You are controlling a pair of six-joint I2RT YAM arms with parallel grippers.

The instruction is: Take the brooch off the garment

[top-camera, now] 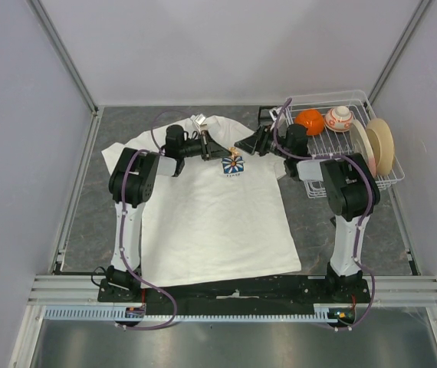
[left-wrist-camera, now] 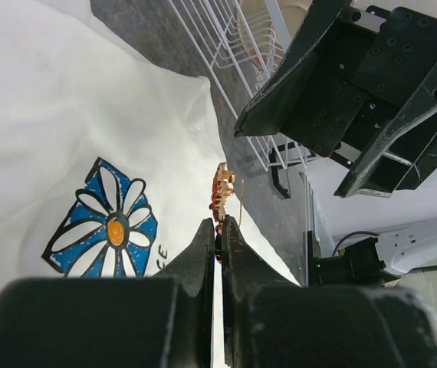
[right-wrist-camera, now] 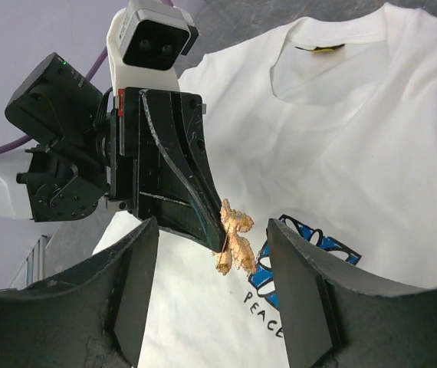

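Note:
The white T-shirt [top-camera: 211,207] lies flat on the table, with its blue-and-white flower print [top-camera: 233,165] on the chest and a yellow-and-black neck label [right-wrist-camera: 322,48]. A small gold brooch [top-camera: 234,153] sits just above the print. My left gripper [top-camera: 215,146] is shut on the brooch [left-wrist-camera: 222,190] at its edge. In the right wrist view the brooch [right-wrist-camera: 234,234] hangs at the tip of the left gripper's fingers [right-wrist-camera: 192,195], over the print [right-wrist-camera: 303,249]. I cannot tell whether it is still pinned in the cloth. My right gripper [right-wrist-camera: 211,230] is open, its jaws just short of the brooch without touching it.
A white wire rack [top-camera: 356,172] stands at the back right. It holds an orange bowl [top-camera: 309,120], a white-and-orange bowl [top-camera: 339,117] and upright plates [top-camera: 379,146]. Grey tabletop [top-camera: 318,230] lies around the shirt.

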